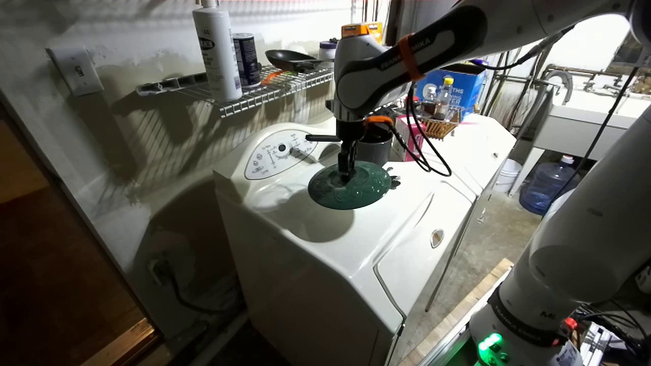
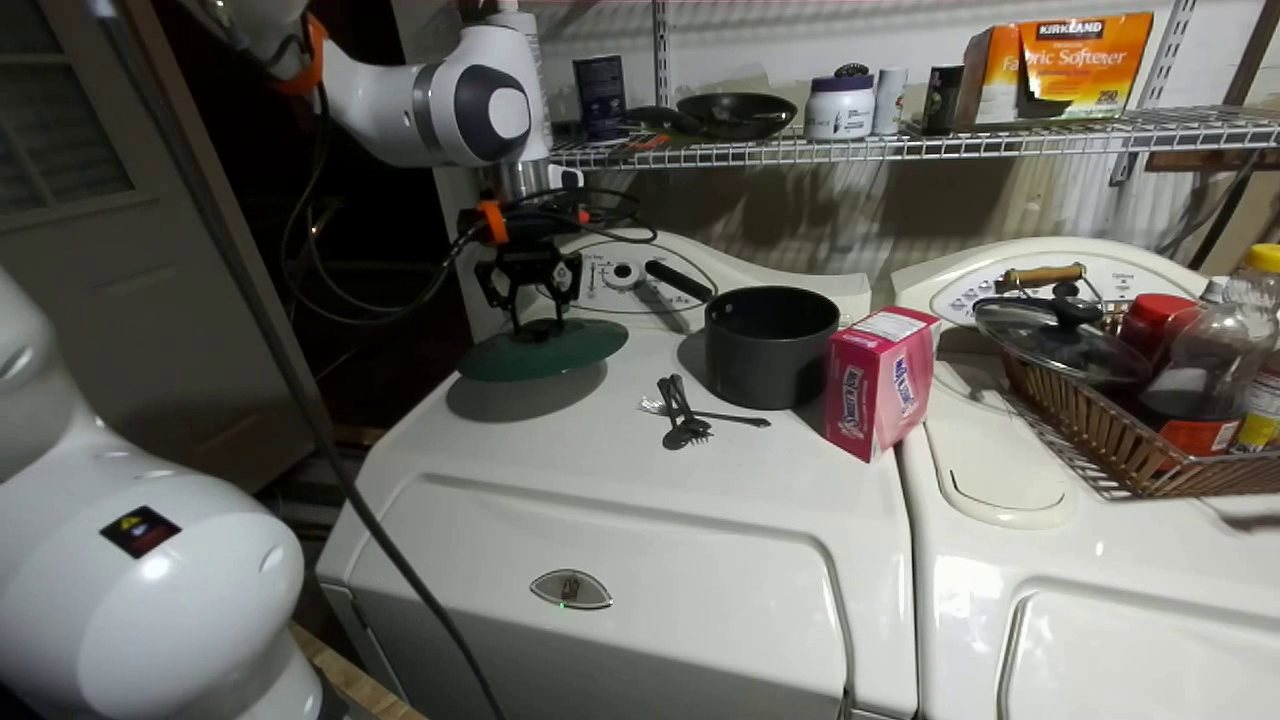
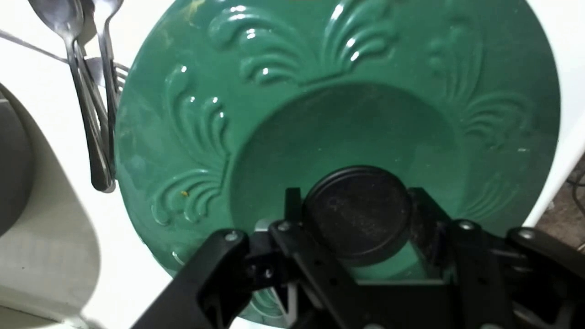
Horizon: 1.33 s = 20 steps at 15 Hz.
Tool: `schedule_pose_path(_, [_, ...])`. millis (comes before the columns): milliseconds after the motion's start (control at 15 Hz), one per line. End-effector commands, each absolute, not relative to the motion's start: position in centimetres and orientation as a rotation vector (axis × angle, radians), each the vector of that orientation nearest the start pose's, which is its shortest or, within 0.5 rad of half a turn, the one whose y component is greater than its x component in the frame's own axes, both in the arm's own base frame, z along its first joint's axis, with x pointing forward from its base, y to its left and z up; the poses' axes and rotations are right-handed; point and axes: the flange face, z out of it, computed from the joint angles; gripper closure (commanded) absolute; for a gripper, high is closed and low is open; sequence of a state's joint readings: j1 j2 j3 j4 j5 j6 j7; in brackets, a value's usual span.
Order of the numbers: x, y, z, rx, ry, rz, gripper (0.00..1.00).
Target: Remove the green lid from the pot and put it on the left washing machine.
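We see a home laundry area: a large white washing machine [image 2: 660,520] with a rounded dial panel [image 1: 272,160] adjoins a second white machine [image 2: 1060,550], an orange cardboard fabric-softener box [image 2: 1085,65] sits on the pale wire shelf [image 2: 900,149] above, and a white utility sink [image 1: 580,122] stands over grey concrete floor [image 1: 498,229].

Wrist view: green lid [image 3: 338,128] clipped at 12 o'clock, its 6 o'clock side partly behind the jaws; pot [image 3: 13,164] cut off at 9, two spoons [image 3: 59,18] at 11. In an exterior view, control panel [image 1: 277,156] print unreadable.
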<state>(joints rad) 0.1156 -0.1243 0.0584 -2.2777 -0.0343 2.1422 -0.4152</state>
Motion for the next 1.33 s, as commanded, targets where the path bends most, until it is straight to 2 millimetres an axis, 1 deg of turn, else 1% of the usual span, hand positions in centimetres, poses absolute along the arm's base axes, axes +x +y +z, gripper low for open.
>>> schedule_pose_path(0, [51.8, 9.6, 42.5, -3.045, -1.086, -0.103, 0.66])
schedule_pose_path(267, [54.0, 9.9, 41.4, -2.980, -1.195, -0.200, 0.66])
schedule_pose_path(533, [55.7, 9.6, 40.2, -2.929, -1.259, -0.258, 0.66])
schedule_pose_path(1000, [57.7, 8.9, 38.2, -2.815, -1.321, -0.281, 0.66])
schedule_pose_path(1267, [58.8, 9.2, 37.2, -2.737, -1.350, -0.293, 0.66])
